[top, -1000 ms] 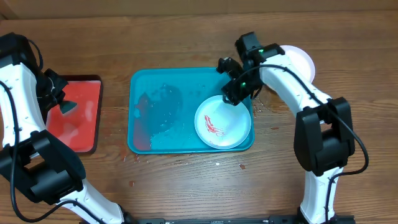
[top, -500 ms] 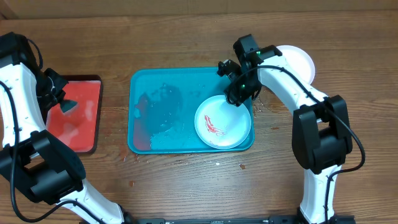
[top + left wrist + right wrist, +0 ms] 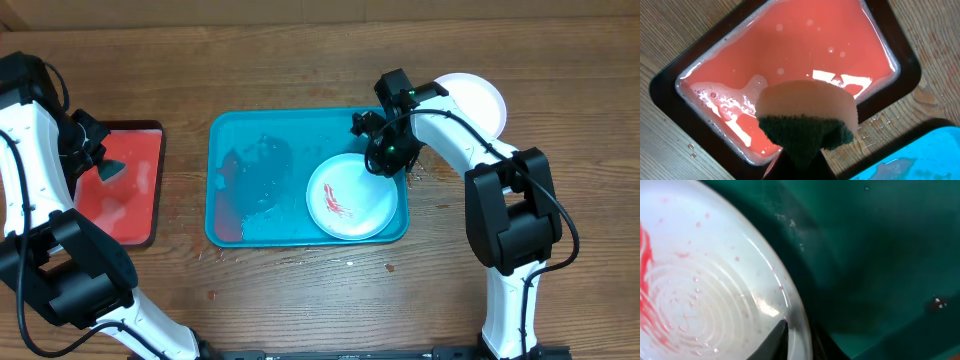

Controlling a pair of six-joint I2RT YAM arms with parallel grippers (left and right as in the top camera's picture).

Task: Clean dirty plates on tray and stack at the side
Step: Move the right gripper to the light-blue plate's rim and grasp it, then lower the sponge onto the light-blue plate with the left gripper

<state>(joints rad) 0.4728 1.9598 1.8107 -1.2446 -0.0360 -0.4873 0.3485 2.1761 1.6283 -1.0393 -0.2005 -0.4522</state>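
A white dirty plate [image 3: 347, 200] with a red sauce smear lies in the right half of the teal tray [image 3: 250, 200]. My right gripper [image 3: 384, 161] is shut on the plate's upper right rim. In the right wrist view one finger presses inside the plate [image 3: 700, 290] and the other sits outside its rim, the right gripper [image 3: 799, 341] pinching the edge over the tray [image 3: 880, 245]. My left gripper [image 3: 800, 167] is shut on a sponge [image 3: 807, 117], beige on top and dark green below, hanging over the red tray [image 3: 805, 45].
The red tray [image 3: 135, 200] with a dark rim sits at the left and holds foamy liquid. A pale plate [image 3: 475, 100] rests on the table at the back right, beside the right arm. Water drops and wet patches spot the teal tray and the wood near it.
My right gripper has closed onto the white plate's rim, and the plate has shifted slightly left. The left arm and sponge have not moved.
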